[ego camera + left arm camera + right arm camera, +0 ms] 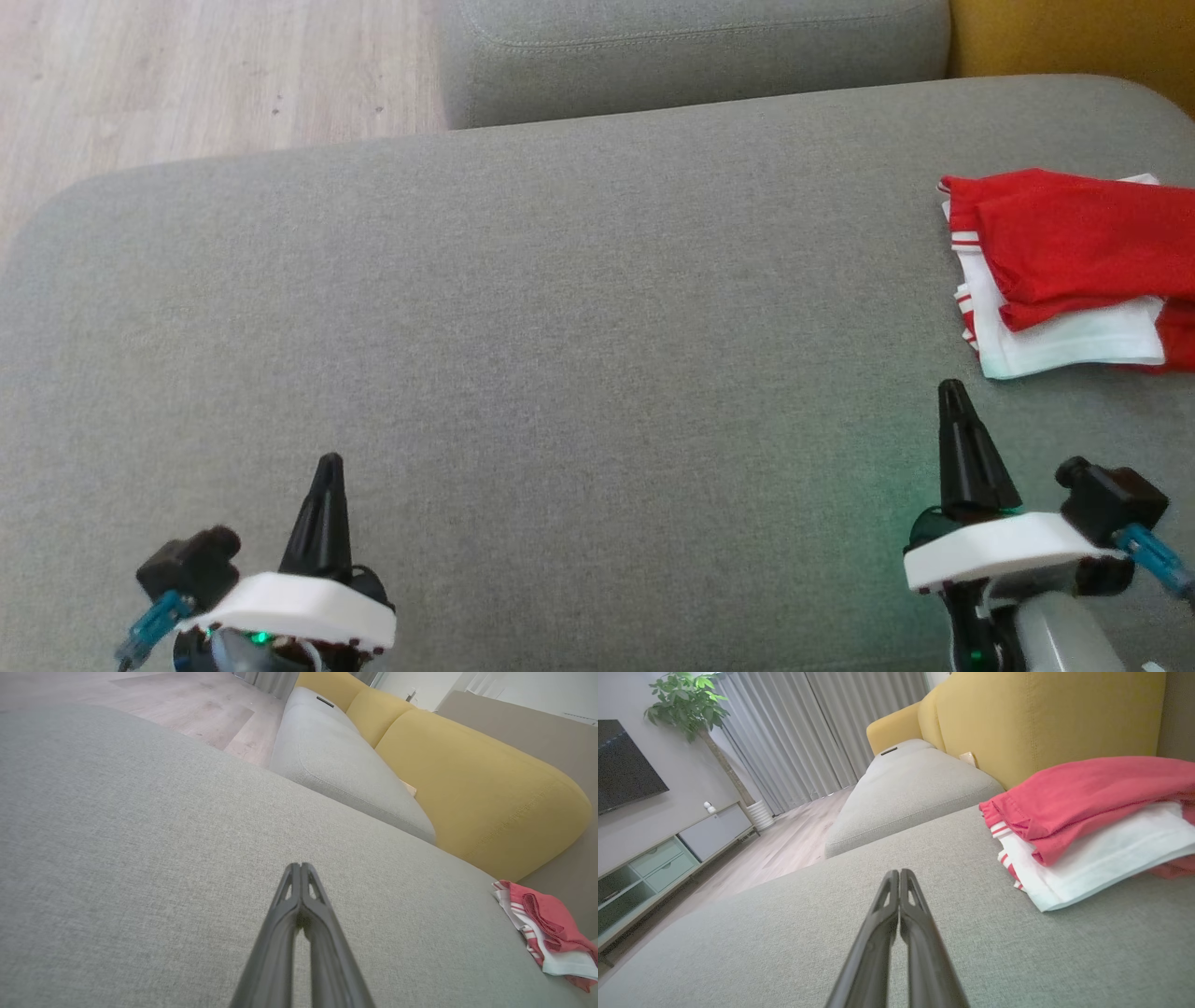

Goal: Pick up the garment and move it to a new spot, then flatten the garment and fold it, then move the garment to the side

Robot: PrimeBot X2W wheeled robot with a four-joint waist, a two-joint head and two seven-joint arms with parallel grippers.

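The garment (1064,266) is red and white, folded into a small stack at the far right of the grey sofa cushion (560,327). It also shows at the right edge of the left wrist view (546,926) and close up on the right in the right wrist view (1092,826). My right gripper (952,387) hovers just in front and slightly left of the garment, shut, with nothing between its fingers (899,873). My left gripper (330,461) sits near the cushion's front left, far from the garment, shut and empty (301,865).
A second grey cushion (691,47) adjoins the far edge. Yellow sofa backrests (467,779) rise behind and to the right. Wooden floor (187,75) lies beyond the cushion's rounded left edge. A TV cabinet (668,854), a potted plant (686,704) and curtains stand across the room.
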